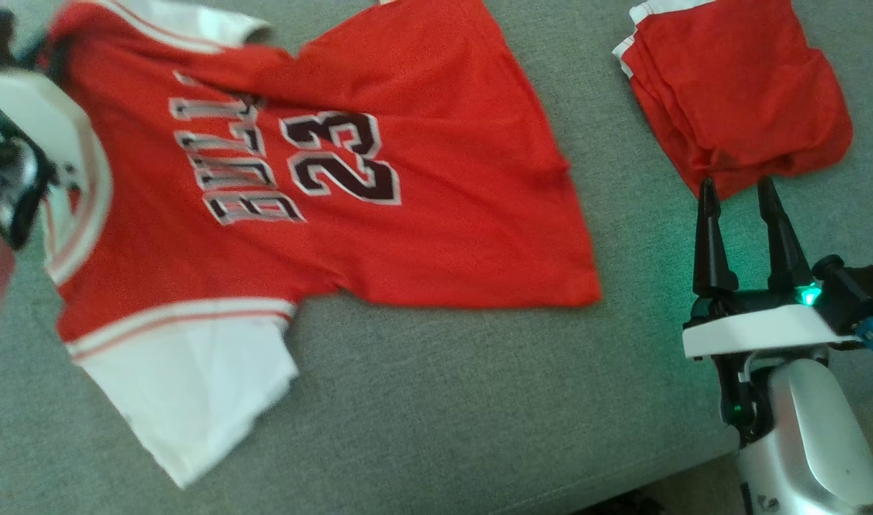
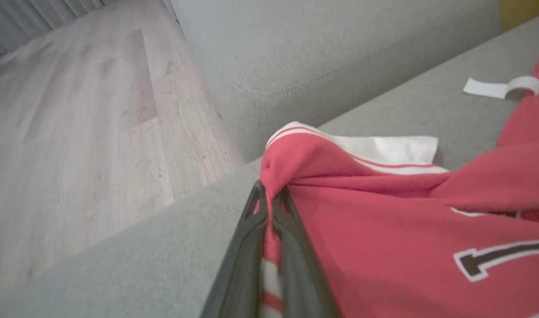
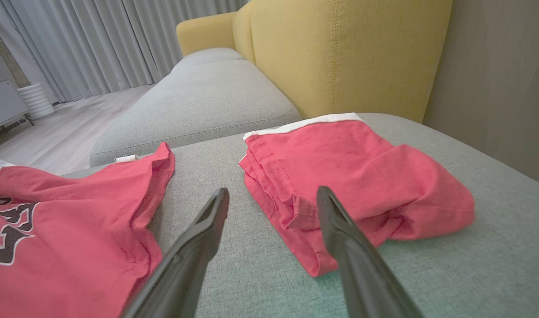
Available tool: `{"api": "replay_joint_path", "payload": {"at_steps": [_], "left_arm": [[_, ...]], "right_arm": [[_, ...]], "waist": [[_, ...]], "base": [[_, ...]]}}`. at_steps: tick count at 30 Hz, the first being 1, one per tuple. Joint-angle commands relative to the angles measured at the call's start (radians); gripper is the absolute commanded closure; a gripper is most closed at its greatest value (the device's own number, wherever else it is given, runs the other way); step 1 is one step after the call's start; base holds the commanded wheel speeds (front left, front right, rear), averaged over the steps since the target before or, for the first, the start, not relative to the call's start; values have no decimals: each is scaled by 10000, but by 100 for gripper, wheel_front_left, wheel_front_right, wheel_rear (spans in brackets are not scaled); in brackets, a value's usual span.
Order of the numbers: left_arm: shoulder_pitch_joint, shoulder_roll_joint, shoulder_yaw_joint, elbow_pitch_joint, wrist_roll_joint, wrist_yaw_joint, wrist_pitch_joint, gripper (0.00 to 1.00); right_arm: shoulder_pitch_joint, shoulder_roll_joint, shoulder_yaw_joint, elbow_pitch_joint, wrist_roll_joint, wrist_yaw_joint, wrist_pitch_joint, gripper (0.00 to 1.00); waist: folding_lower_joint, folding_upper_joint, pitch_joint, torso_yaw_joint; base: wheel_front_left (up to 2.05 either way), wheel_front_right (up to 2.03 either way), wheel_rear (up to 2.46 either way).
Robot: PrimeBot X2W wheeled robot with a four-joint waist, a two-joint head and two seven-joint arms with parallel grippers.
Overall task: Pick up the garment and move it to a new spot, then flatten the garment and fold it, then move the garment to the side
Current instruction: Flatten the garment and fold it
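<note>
Left wrist view: left pincer (image 2: 269, 196) clamps jersey (image 2: 384, 229), base cropped; right wrist view: right pincer (image 1: 736, 186) agape, empty.

Red basketball jersey (image 1: 407, 236) spread front-up on a grey sofa seat (image 1: 443, 400).
In the head view its collar points to 9 o'clock and its hem to 3 o'clock. One white sleeve lies flat at 7 o'clock, the other at 11 o'clock. Dark, white-edged lettering and the number 23 run sideways across the chest. The 10 o'clock shoulder is bunched, pinched in the closed left gripper (image 2: 269, 194).
</note>
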Motion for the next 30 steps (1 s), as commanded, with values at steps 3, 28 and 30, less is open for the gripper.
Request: {"api": "replay_joint_path", "payload": {"at_steps": [3, 28, 30], "left_arm": [[-890, 481, 420, 177, 258, 132, -516, 100], [762, -1056, 1350, -427, 210, 857, -3844, 0], [1680, -1115, 1783, -1462, 279, 1202, -3847, 0]], "right_arm": [[-175, -64, 265, -312, -23, -7, -106, 0], [200, -64, 175, -518, -484, -7, -102, 0], [317, -64, 138, -532, -549, -7, -88, 0]], "waist": [[-1, 0, 62, -24], [-1, 0, -1766, 2101], [-1, 0, -2031, 2377]], "base": [[0, 0, 0], [0, 0, 0], [0, 0, 0]]}}
